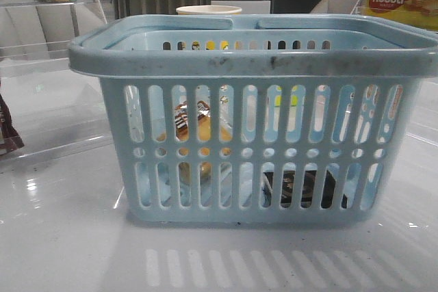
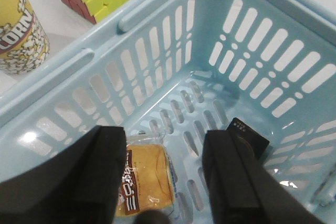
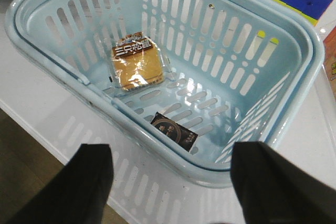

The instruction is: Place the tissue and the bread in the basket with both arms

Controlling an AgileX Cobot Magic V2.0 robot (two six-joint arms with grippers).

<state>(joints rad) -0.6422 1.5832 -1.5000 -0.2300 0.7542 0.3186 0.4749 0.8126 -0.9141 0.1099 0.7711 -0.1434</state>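
I am seeing a light-blue slotted basket (image 3: 294, 40) below my black fingers (image 3: 79, 182), golden-tan bread (image 3: 135, 65) with brown-and-white label, and a black tissue (image 3: 175, 132) pack.

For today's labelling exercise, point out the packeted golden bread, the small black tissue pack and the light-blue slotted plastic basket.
Golden bread in clear packet (image 3: 135, 65): right wrist view, middle of the loaf.
Small black tissue pack (image 3: 175, 132): right wrist view, top face.
Light-blue slotted plastic basket (image 1: 253, 59): front view, near rim.

Front view: basket (image 1: 253, 121) wall is hiding most of bread (image 1: 188, 124) & tissue (image 1: 294, 189); nabati box (image 1: 402, 1) is getting cut off at frame edge.
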